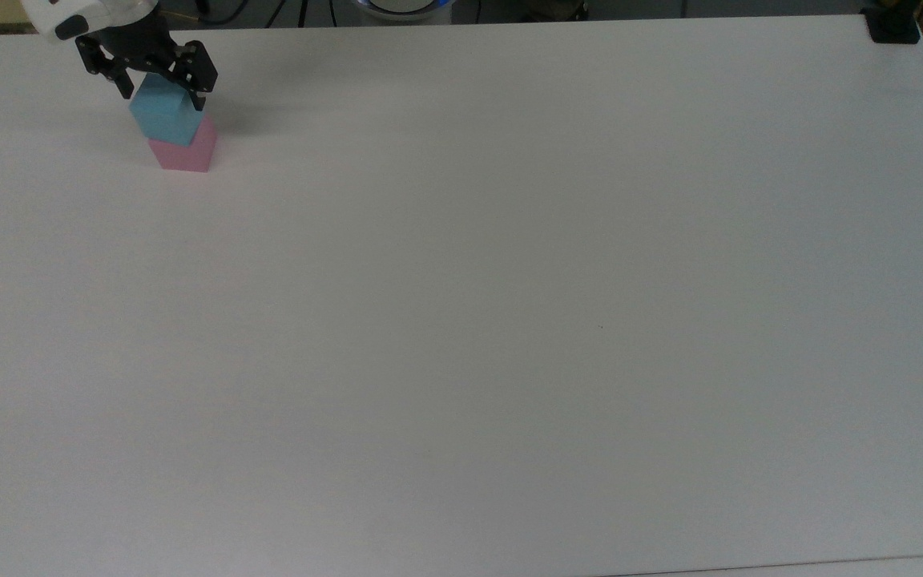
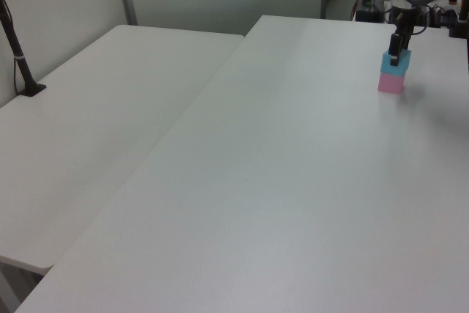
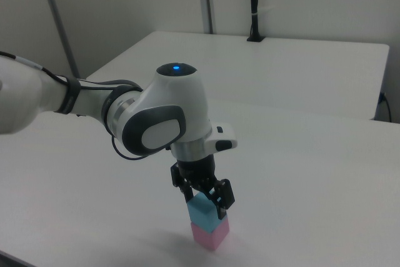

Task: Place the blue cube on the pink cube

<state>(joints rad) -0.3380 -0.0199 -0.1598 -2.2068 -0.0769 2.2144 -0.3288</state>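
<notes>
The blue cube (image 1: 165,117) sits on top of the pink cube (image 1: 185,151), near the far left corner of the white worktop (image 1: 509,280) in the top view. The pincer (image 1: 162,86) is open, 1 finger on each side of the blue cube.

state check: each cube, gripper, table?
blue cube: resting on the pink cube, upright, between the fingers.
pink cube: on the table, bottom of the stack.
gripper: open, straddling the blue cube.
table: bears the stack near the top view's upper left corner.
</notes>
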